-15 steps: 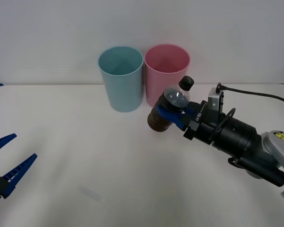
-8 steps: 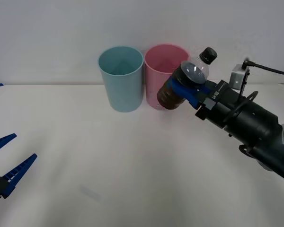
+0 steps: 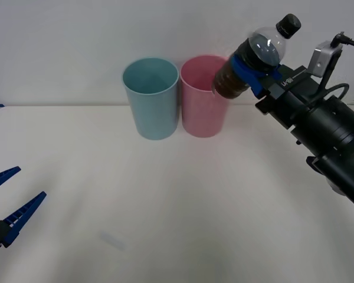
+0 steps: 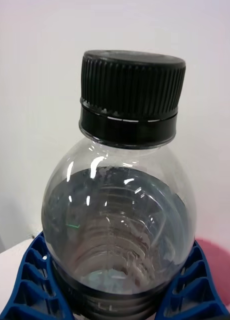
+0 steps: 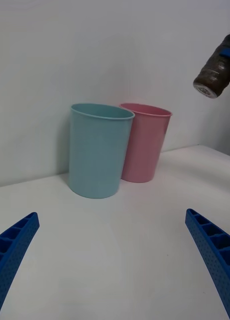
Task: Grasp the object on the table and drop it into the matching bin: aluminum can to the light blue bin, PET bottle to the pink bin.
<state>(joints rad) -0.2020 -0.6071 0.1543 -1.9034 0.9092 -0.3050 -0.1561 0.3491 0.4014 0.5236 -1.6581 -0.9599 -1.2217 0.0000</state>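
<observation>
My right gripper (image 3: 255,72) is shut on the PET bottle (image 3: 253,59), a small clear bottle with a black cap (image 4: 132,90) and a dark brown band. It holds the bottle tilted in the air, just above and to the right of the pink bin (image 3: 205,94). The bottle's base hangs over the pink rim's right side. The light blue bin (image 3: 150,97) stands touching the pink one on its left. From the left wrist view the bottle (image 5: 215,75) hangs high above and right of the pink bin (image 5: 144,142). My left gripper (image 3: 9,206) rests open at the table's (image 3: 165,206) left edge.
A white wall rises right behind the two bins. The right arm's black body (image 3: 324,135) stretches over the table's right side. Bare white tabletop lies in front of the bins.
The right gripper has lifted the bottle up and to the right, from in front of the pink bin to above its rim. The left arm has not moved.
</observation>
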